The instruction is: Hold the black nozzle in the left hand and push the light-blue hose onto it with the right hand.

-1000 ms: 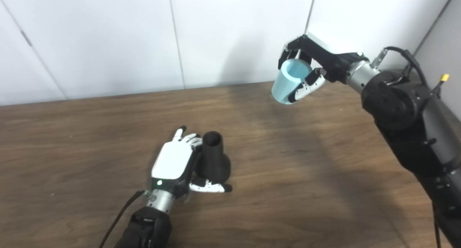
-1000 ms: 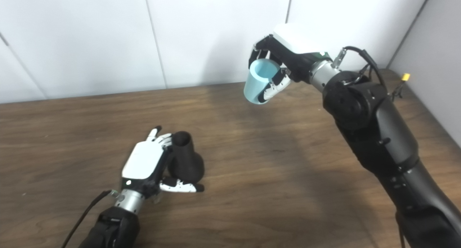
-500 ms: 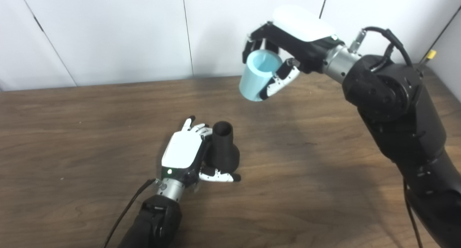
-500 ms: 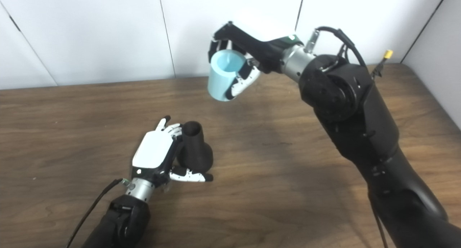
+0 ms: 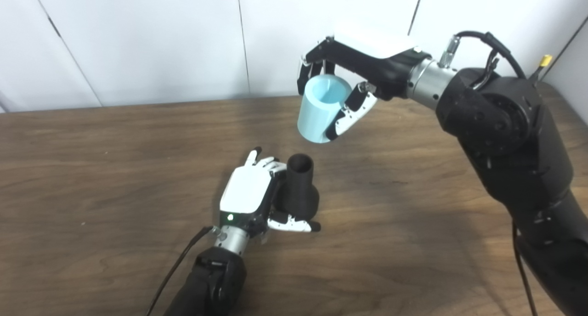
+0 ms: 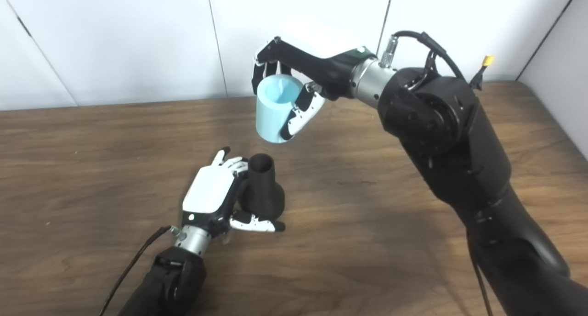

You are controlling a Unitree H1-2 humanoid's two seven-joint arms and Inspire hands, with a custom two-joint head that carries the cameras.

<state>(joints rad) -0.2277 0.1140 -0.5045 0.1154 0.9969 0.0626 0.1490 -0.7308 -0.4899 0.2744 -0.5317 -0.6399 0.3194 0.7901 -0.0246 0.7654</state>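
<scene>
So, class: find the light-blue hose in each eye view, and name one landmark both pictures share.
Left eye view: light-blue hose sits right of centre, upper half, held by the right robot hand.
Right eye view: the hose sits just left of centre, upper half.
Shared landmark: the black nozzle standing on the table, lower and slightly left of the hose.

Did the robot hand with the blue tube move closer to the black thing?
Yes. The right robot hand carried the light-blue hose leftward along the wall panels, and it is now nearer the black nozzle.
</scene>
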